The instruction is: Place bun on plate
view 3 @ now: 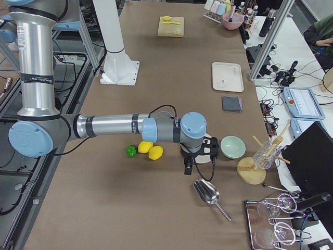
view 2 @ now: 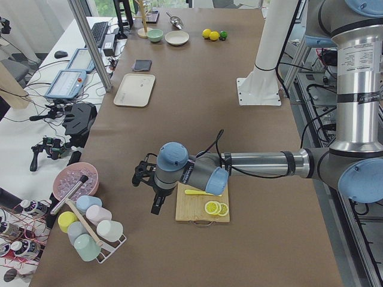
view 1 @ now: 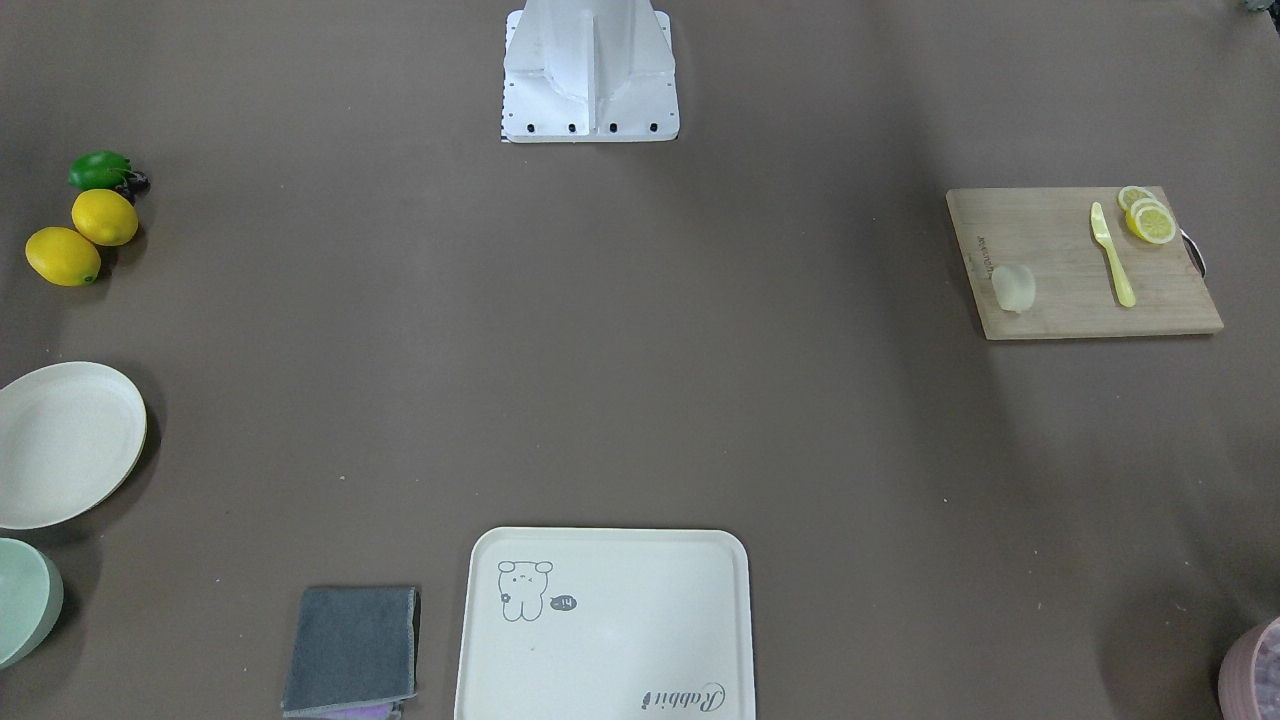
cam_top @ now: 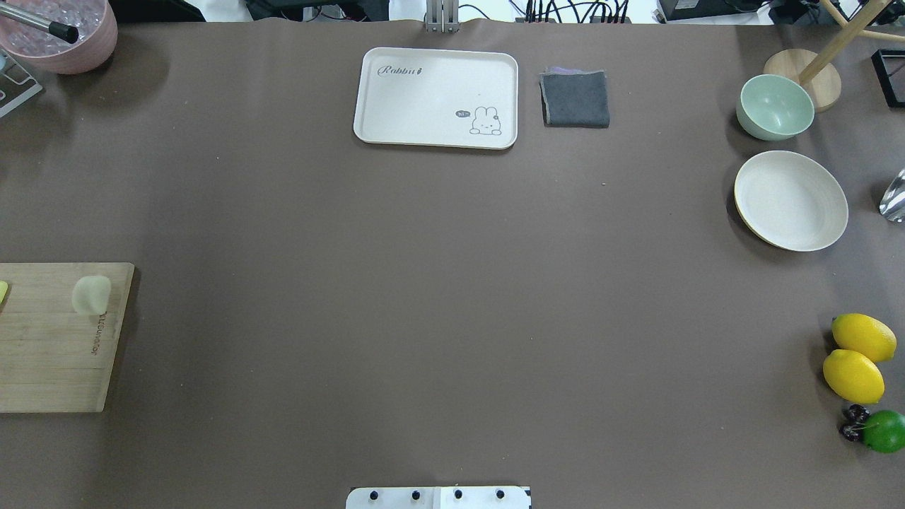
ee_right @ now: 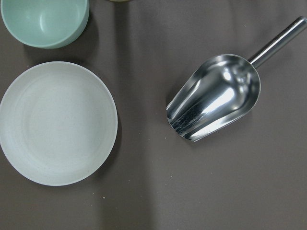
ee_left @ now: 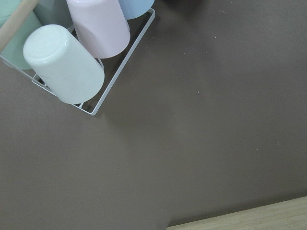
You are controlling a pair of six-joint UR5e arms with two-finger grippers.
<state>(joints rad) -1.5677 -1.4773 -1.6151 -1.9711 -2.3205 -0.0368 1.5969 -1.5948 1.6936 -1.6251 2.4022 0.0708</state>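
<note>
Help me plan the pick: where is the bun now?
In the overhead view the bun lies far left, on the wooden cutting board, near its upper right corner.

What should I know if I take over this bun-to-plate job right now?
Grippers: the left gripper hangs over the table just off the cutting board, towards the cup rack. The right gripper hangs near the plate. Only the side views show them, so I cannot tell whether either is open or shut.
Things: the bun lies on the cutting board, on the robot's left. The plate is empty, far over on the robot's right beside the green bowl.
Done: nothing yet.
Left: grasp the bun, carry it across and set it on the plate. That is a long way, so a hand-over may be needed.
</note>
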